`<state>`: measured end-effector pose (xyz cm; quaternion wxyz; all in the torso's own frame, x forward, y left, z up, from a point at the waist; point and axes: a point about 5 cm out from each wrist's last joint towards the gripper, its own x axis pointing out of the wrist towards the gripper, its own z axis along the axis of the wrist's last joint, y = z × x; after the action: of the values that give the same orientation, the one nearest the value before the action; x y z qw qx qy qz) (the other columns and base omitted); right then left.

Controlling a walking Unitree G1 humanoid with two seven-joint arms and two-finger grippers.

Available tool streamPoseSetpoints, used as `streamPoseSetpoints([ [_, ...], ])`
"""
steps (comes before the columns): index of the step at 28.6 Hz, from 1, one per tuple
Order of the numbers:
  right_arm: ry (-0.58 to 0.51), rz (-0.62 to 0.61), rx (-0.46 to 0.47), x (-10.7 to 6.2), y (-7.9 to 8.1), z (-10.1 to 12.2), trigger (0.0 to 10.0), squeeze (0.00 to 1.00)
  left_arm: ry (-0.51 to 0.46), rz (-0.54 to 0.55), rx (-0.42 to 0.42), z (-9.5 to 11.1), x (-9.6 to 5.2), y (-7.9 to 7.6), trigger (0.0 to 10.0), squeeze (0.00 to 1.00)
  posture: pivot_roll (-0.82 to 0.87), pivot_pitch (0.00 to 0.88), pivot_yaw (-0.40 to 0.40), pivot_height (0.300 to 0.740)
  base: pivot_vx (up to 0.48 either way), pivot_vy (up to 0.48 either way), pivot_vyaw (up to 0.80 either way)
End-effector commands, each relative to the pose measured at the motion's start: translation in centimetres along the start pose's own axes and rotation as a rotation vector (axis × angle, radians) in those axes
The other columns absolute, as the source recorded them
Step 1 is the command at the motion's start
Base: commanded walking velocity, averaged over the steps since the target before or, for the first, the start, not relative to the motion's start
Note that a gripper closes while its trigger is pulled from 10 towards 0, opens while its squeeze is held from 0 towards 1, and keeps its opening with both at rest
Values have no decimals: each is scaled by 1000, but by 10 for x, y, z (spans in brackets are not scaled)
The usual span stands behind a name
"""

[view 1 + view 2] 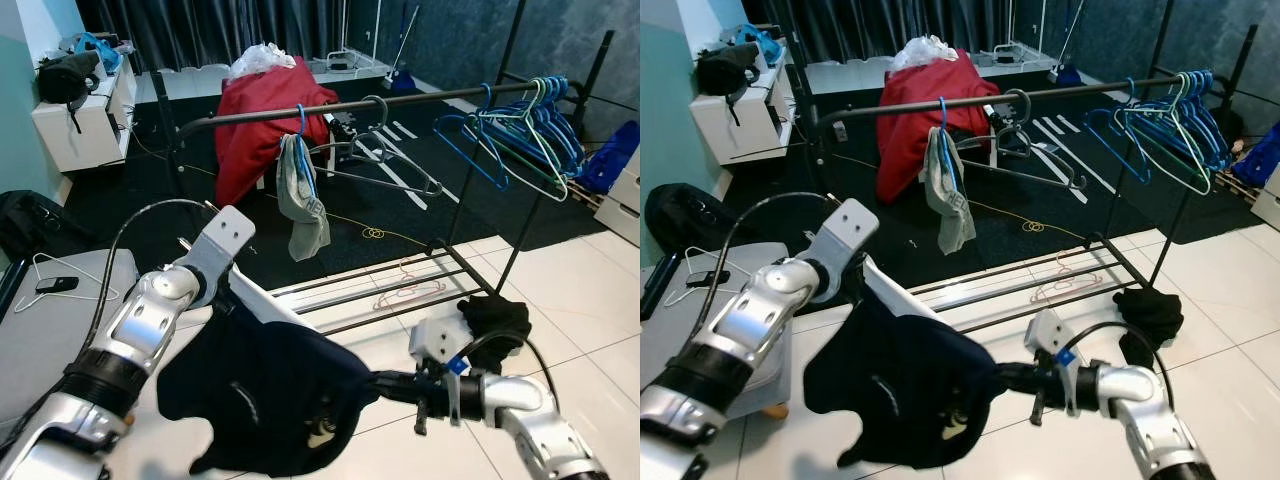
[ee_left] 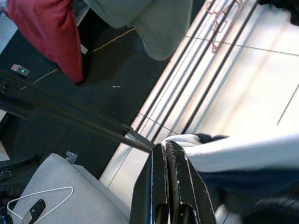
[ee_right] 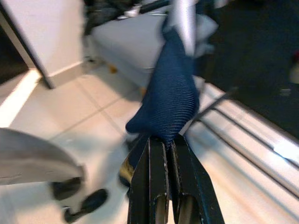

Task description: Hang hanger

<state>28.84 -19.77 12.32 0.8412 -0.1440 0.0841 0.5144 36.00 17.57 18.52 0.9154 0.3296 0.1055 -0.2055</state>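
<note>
A dark navy garment (image 1: 270,400) hangs between my two arms, low above the tiled floor. My left gripper (image 2: 164,145) is shut on the white cloth at the garment's upper left. My right gripper (image 3: 167,140) is shut on a fold of the navy fabric at its right edge (image 1: 375,382). The black clothes rail (image 1: 350,105) runs across ahead of me, higher than the garment. On it hang a grey garment (image 1: 300,195) on a blue hanger, an empty black hanger (image 1: 385,150) and several blue hangers (image 1: 520,130).
A red cloth (image 1: 265,120) covers something behind the rail. The rack's low bars (image 1: 380,290) carry a pink hanger (image 1: 410,292), with a black cloth (image 1: 497,318) beside them. A grey ottoman (image 1: 60,310) on my left holds a white hanger and a phone.
</note>
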Motion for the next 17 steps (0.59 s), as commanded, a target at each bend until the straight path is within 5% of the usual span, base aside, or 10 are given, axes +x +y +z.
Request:
streamPoseSetpoints([
  [1,-36,-64,15,-7,-12,8,0,0,-58,-224,168,-7,-11,-19,10000,0,-80,41,29,740,0,0,0],
  [2,-36,-64,15,-7,-12,8,0,0,-58,-224,168,-7,-11,-19,10000,0,-80,41,29,740,0,0,0],
  [4,-103,-85,49,-9,-18,17,0,0,-82,-411,232,-13,-21,-38,10000,0,-81,45,30,740,0,0,0],
  [7,-127,-83,64,-9,-19,21,0,0,-81,-469,234,-16,-24,-42,10000,0,-81,45,30,740,0,0,0],
  [8,-103,-50,59,-8,-18,23,0,0,-113,-612,186,-12,-32,-57,10000,0,-84,48,32,740,0,0,0],
  [17,-123,12,76,1,-14,29,0,0,-266,-653,99,6,-34,-73,10000,0,-85,58,24,740,0,0,0],
])
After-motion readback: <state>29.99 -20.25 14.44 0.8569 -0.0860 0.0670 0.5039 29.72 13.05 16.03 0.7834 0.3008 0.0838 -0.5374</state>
